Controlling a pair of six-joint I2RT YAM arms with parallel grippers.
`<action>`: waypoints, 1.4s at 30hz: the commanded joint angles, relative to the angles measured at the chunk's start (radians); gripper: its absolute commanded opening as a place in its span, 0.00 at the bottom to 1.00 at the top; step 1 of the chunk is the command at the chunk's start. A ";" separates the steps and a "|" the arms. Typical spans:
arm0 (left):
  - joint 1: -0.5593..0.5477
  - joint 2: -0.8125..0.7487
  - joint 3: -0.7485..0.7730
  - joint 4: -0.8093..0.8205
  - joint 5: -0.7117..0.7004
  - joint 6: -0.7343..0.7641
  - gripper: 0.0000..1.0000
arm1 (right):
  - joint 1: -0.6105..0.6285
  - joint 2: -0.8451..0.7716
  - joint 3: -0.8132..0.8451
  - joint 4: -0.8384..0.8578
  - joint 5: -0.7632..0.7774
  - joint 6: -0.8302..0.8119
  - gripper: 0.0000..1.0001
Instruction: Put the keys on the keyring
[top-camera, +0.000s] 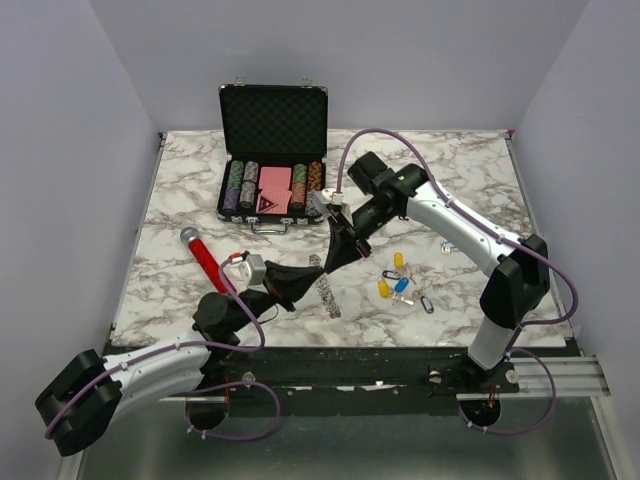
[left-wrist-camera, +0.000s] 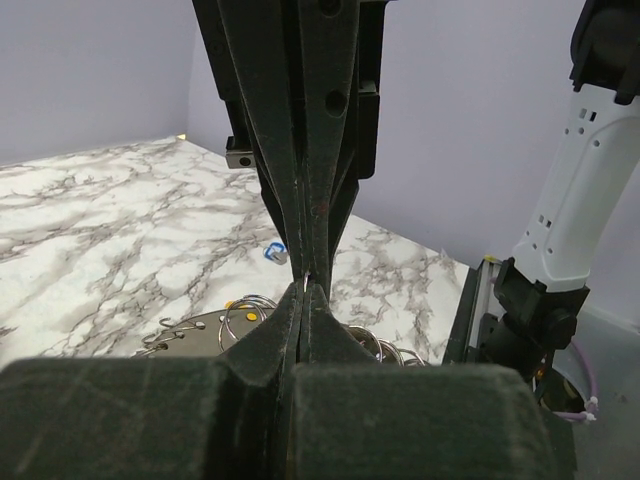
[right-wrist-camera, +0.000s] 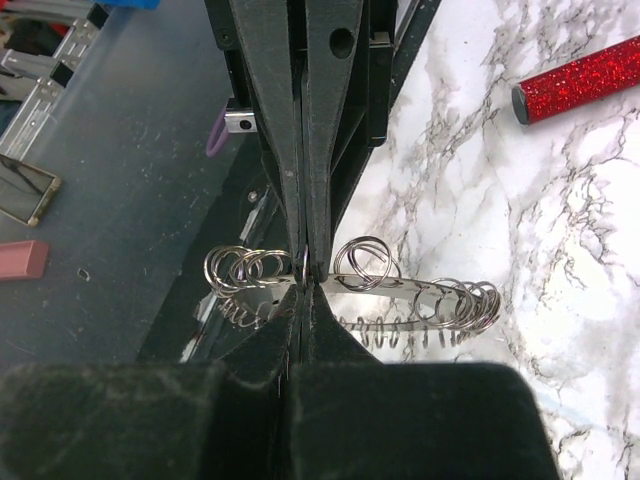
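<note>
The keyring (top-camera: 326, 297) is a silvery band fringed with small split rings, seen as a strip near the table's front middle. My left gripper (top-camera: 311, 269) and right gripper (top-camera: 327, 256) meet tip to tip just above it. In the right wrist view my right gripper (right-wrist-camera: 305, 280) is shut on one split ring of the keyring (right-wrist-camera: 410, 288), with the left fingers (right-wrist-camera: 270, 120) coming from above. In the left wrist view my left gripper (left-wrist-camera: 303, 290) is shut on the same thin ring, and the keyring (left-wrist-camera: 200, 330) hangs below. The keys (top-camera: 397, 283), yellow and blue, lie on the table to the right.
An open black case of poker chips (top-camera: 272, 150) stands at the back. A red glittery stick (top-camera: 208, 258) lies left of the grippers and shows in the right wrist view (right-wrist-camera: 580, 85). Small black loops (top-camera: 427, 304) lie among the keys. The table's front edge is close below.
</note>
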 joint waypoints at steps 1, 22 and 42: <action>0.004 -0.037 -0.027 0.005 -0.023 -0.006 0.01 | 0.008 0.007 0.014 -0.056 0.016 -0.048 0.01; 0.053 -0.419 0.099 -0.675 0.149 0.218 0.81 | 0.008 -0.039 -0.011 -0.248 0.172 -0.329 0.01; 0.052 -0.052 0.208 -0.511 0.335 0.208 0.57 | 0.008 -0.030 -0.014 -0.240 0.203 -0.300 0.01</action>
